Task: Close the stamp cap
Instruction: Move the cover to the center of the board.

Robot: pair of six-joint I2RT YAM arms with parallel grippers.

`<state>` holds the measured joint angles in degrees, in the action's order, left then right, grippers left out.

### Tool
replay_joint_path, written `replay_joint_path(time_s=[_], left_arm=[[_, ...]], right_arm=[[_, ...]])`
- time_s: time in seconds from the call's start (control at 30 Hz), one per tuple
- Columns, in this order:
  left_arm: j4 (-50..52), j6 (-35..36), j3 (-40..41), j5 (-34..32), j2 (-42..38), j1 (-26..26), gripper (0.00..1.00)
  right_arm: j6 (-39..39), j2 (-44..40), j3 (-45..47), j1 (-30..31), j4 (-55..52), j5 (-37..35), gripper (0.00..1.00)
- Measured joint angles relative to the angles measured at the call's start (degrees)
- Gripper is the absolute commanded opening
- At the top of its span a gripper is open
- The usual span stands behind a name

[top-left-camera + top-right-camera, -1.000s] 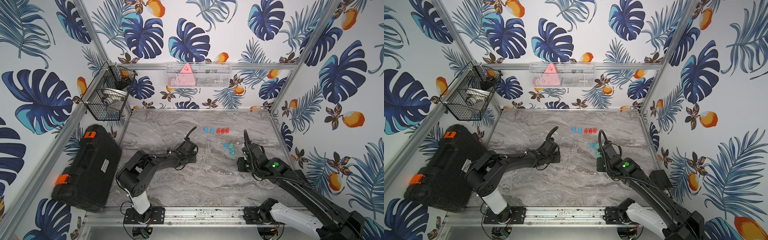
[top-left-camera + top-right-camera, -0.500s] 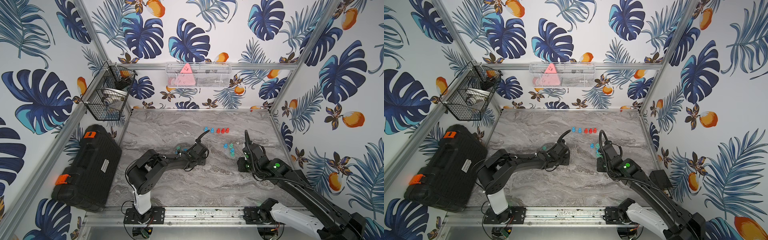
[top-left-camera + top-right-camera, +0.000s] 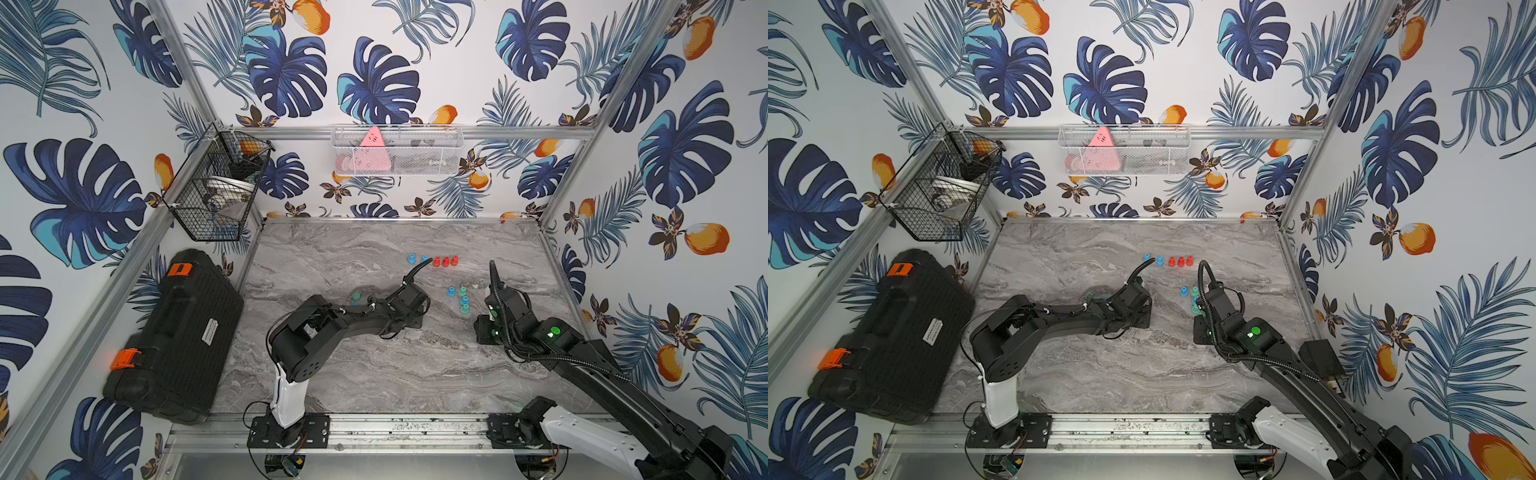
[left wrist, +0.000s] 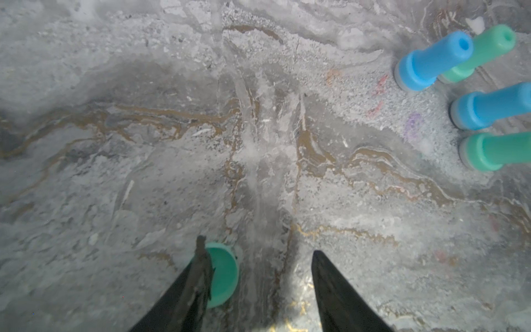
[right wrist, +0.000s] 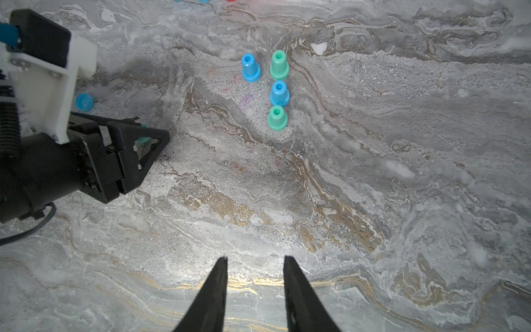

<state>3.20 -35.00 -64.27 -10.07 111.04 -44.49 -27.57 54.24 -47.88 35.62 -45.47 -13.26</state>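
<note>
A: Since a second ago the left gripper [image 4: 257, 245] has swung nearer four upright blue and green flared plastic stamps [image 5: 278, 93]. Its jaws are apart, with a teal round plastic cap [image 4: 224, 273] against one finger; hold unclear.
B: And the right gripper [image 5: 255, 258]?
A: Parted, empty, over the veined grey marble table [image 5: 373, 172]. The black ribbed case [image 3: 174, 332] has a white label [image 3: 209, 330], unreadable.

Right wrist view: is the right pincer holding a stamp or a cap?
No, the right pincer stands open, and only the marble table shows in the gap between its two fingertips.
</note>
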Motion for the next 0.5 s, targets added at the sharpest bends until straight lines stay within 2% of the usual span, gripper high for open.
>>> replay_joint_path(time_s=[0.5], left_arm=[[5.4,0.0,-3.2,2.1,0.2,-0.1,0.6]], right_arm=[[-0.1,0.1,0.0,0.0,0.0,-0.8,0.36]])
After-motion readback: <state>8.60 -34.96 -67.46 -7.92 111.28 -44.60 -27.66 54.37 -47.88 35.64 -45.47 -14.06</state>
